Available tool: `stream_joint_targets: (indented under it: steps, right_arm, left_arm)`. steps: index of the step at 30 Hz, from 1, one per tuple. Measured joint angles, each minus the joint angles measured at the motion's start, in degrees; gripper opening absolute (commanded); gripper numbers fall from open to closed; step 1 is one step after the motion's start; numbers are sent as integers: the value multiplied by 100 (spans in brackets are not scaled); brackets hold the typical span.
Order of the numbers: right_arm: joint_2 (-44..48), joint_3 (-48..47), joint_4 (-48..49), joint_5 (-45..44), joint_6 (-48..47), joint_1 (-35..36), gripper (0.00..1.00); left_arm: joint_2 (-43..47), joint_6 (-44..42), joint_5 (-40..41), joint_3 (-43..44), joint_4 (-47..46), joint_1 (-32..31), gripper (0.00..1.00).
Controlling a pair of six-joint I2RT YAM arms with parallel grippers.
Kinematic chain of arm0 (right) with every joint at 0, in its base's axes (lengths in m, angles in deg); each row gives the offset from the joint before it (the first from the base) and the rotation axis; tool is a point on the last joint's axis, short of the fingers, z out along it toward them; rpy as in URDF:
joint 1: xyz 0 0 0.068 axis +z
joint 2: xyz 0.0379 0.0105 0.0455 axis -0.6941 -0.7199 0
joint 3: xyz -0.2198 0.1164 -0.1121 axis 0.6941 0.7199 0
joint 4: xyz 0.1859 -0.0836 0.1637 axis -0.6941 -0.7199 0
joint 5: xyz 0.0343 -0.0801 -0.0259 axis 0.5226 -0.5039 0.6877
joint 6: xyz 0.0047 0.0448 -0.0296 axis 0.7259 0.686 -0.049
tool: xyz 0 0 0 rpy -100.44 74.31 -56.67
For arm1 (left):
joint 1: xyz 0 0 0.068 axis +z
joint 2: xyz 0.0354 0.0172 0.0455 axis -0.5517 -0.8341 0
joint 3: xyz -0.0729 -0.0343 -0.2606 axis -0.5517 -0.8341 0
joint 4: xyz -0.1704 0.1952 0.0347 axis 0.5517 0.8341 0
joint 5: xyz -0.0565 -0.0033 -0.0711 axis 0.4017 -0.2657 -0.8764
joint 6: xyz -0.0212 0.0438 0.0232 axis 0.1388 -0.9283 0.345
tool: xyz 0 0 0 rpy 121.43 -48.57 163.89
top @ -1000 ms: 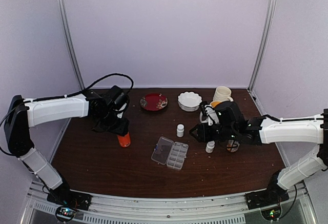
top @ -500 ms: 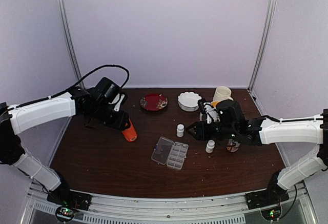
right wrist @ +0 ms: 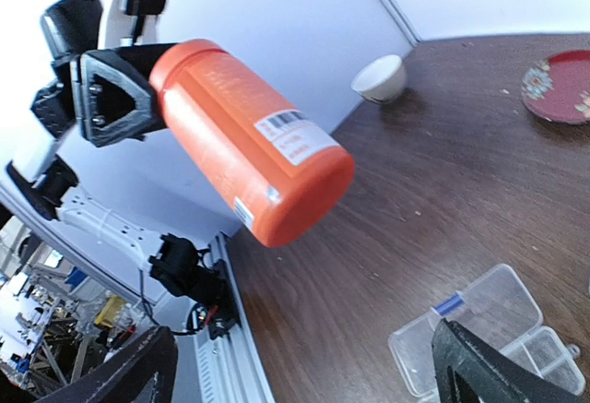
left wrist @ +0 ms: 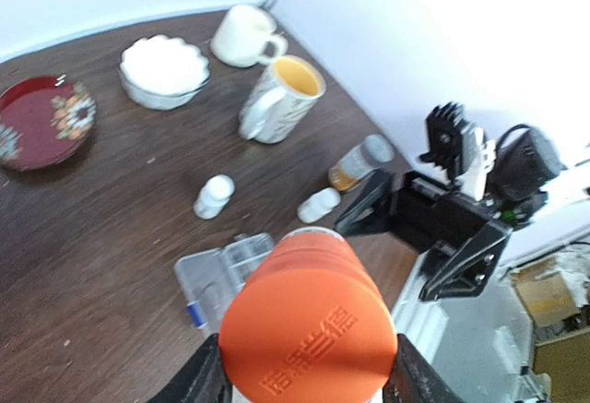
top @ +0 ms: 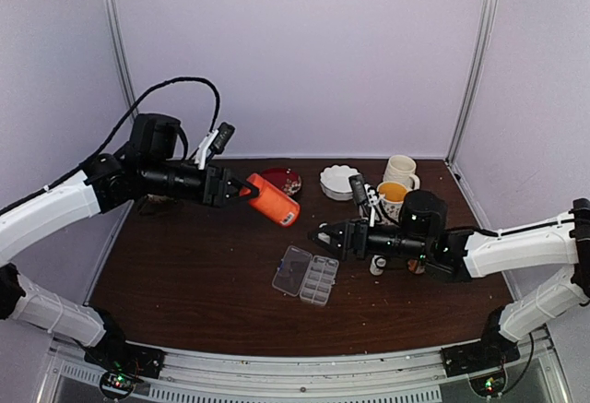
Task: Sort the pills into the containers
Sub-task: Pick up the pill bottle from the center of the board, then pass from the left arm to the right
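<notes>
Left gripper (top: 243, 189) clamped on orange bottle (top: 274, 203), held aloft and tilted toward right gripper (top: 323, 235), whose jaws stand wide apart and empty near clear pill box (top: 307, 276).

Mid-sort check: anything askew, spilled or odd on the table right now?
Only the orange bottle: the left gripper holds it sideways in mid-air, one end toward the open right gripper. No spill visible.

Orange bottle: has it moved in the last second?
Yes. The left pincer carried the orange bottle up and rightward; it now overlaps the red plate.
</notes>
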State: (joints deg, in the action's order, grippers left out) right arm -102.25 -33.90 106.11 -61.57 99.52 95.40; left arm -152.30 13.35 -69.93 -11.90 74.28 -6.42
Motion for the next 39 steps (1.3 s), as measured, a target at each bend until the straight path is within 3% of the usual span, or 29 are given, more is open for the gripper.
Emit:
stream_joint_targets:
  steps: [7,12,21,27,34,39]
  right_arm:
    - [-173,24,1650,352,420,149,100]
    - [-420,-175,2076,507,535,157,89]
    - [-586,-446,2409,774,649,160,47]
    - [-588,-446,2533,887,525,157,33]
    - [-308,-568,1742,756,-612,157,34]
    - [-107,-761,964,385,-1635,197,42]
  left_arm:
    - [125,463,-846,-212,-898,-68,12]
    - [140,717,-1143,-271,-1276,-170,12]
    - [138,925,-1338,-313,-1631,-358,11]
    - [138,1069,-1399,-319,-1814,-367,10]
    - [70,1099,-1397,-310,-1803,-356,8]
    - [33,1451,-1335,-308,-1790,-339,7]
